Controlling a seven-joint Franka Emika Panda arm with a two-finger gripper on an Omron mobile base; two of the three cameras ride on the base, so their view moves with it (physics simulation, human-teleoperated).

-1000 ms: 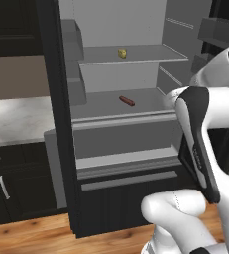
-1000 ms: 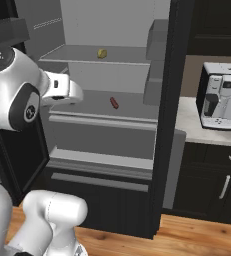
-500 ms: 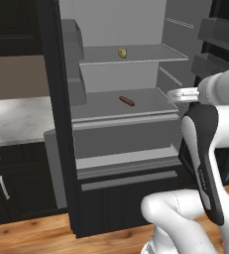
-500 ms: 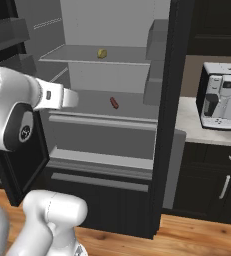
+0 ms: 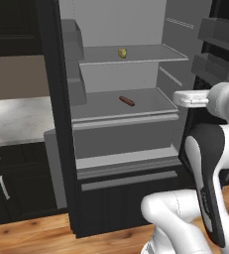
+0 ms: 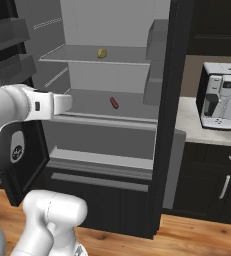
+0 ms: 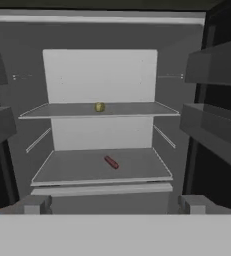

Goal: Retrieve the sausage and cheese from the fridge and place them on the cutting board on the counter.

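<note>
Neither item is out yet: inside your open fridge (image 5: pixel 56 124) the cheese (image 5: pixel 122 52) sits on the upper shelf, the sausage (image 5: pixel 127 101) on the shelf below, and your gripper (image 7: pixel 114 210) faces them, jaws wide and empty.

So the fridge (image 6: pixel 163 100) is standing wide open with its light grey inside showing. The cheese (image 6: pixel 102 53) is sitting on the upper shelf, and the sausage (image 6: pixel 114 103) is lying on the shelf below it, a bit to the right of the cheese. The white arm is reaching across from the left, level with the sausage's shelf. Off to the right, a coffee machine (image 6: pixel 221 102) is sitting on the counter (image 6: pixel 189 122).
</note>
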